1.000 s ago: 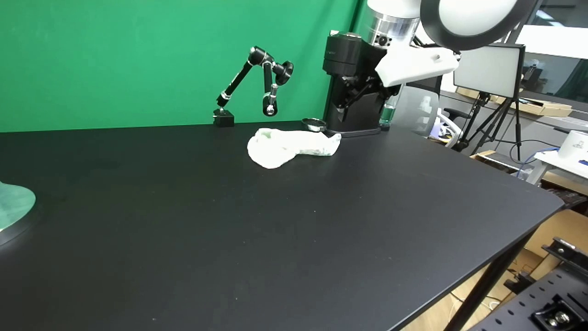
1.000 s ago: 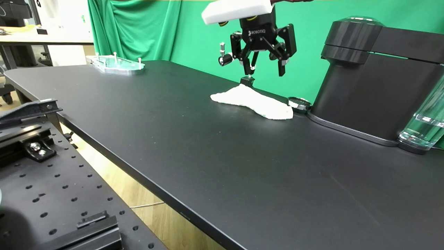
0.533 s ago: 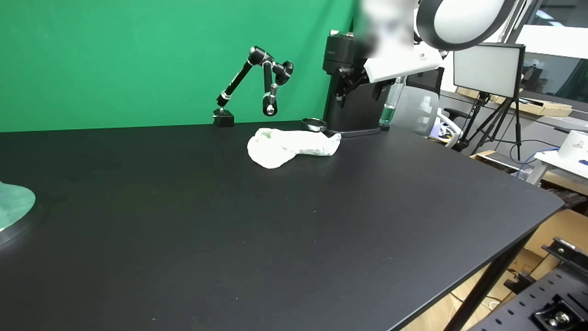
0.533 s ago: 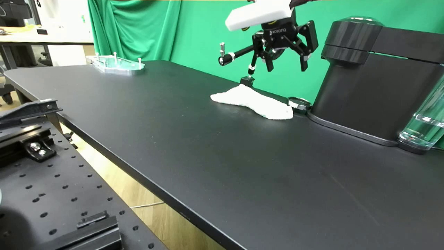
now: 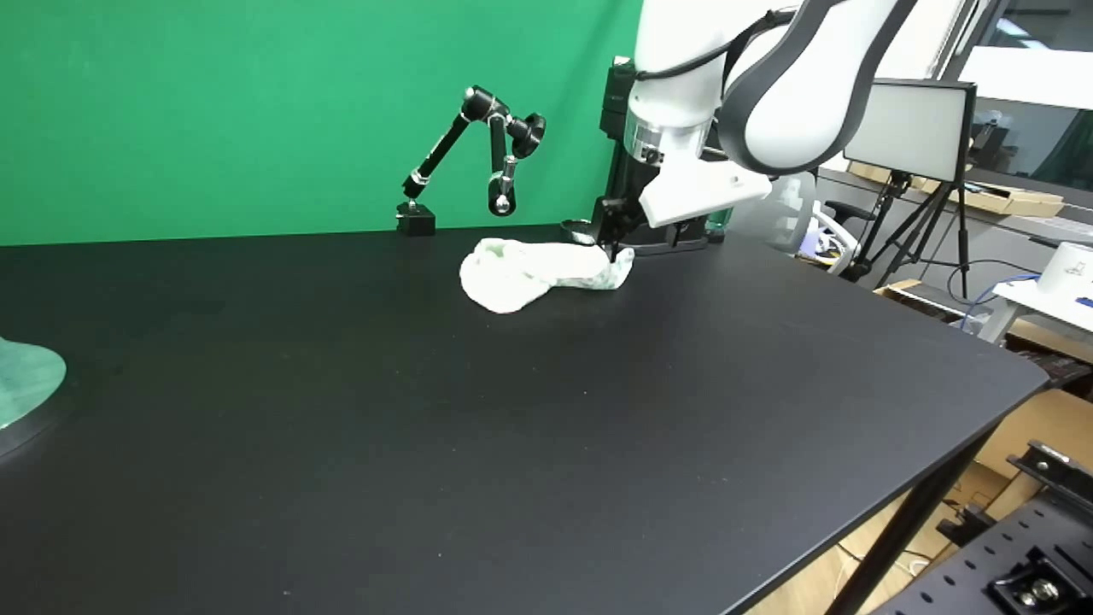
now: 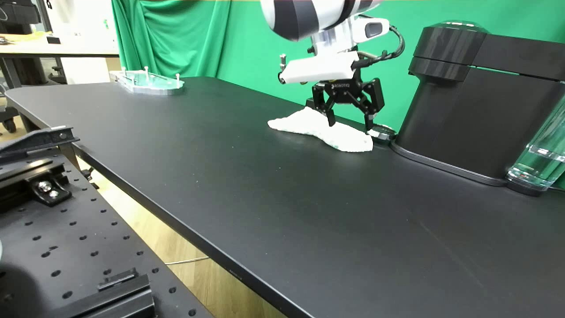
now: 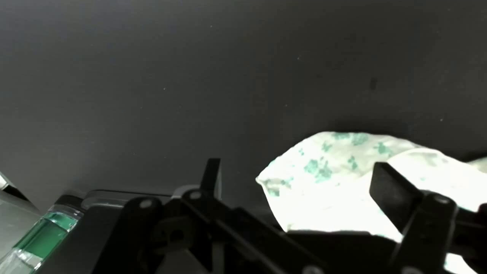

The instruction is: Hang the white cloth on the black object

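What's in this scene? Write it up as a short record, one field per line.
To hang: white cloth with green print, lying rumpled on the black table
Support: black jointed stand at the table's far edge, no cloth on it
Nearby: black machine, clear cylinder beside it
Behind: green backdrop
Effector: gripper, open, low at the cloth's end nearest the machine; contact cannot be told

In an exterior view, the thin black jointed stand [image 6: 283, 62] is mostly hidden behind the flat white wrist casing [image 6: 322, 67] and black two-fingered gripper [image 6: 350, 126]. In the wrist view, the right edge cuts off the white green-patterned fabric cloth [image 7: 331, 198].
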